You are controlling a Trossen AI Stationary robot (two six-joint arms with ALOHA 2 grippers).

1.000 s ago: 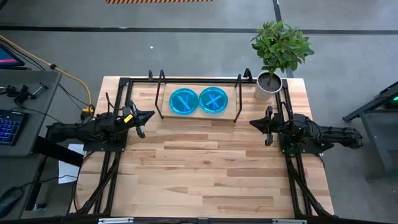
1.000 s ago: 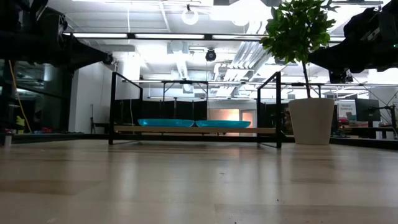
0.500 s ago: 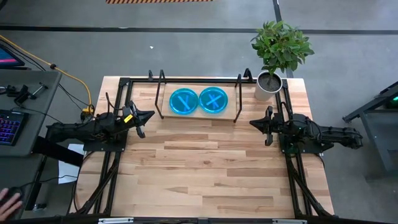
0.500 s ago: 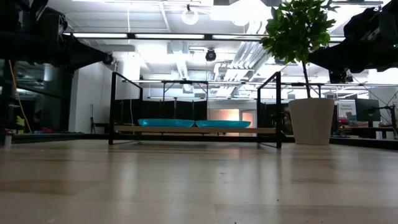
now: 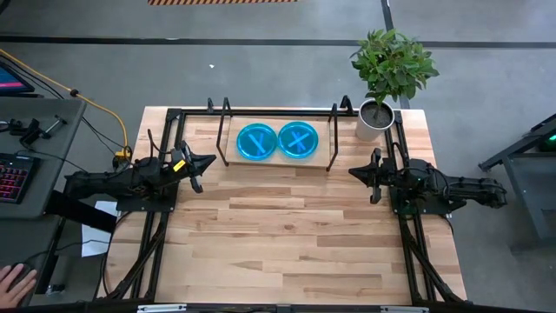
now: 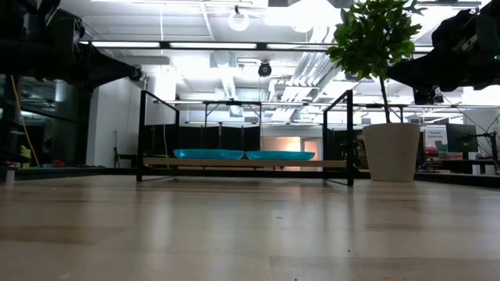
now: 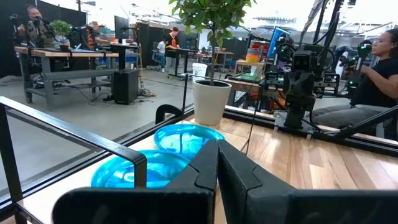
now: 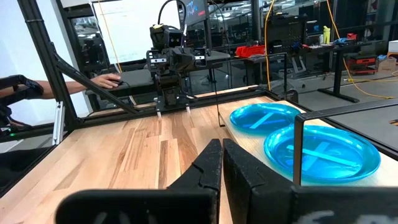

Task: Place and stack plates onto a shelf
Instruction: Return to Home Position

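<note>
Only a person's fingers (image 5: 14,283) have crept further in at the near left corner, off the tabletop (image 5: 287,235); both arms lie as before. From above, the plates (image 5: 258,142) show as two blue rounds side by side on the shelf (image 5: 276,162) at the far edge. The left hand (image 5: 210,161) and right hand (image 5: 354,171) wait well apart, one near each shelf end. At tabletop height the plates sit flat on the shelf board. Past the left wrist, that hand's fingers are pinched together, holding nothing. Past the right wrist it is the same: narrow and empty.
</note>
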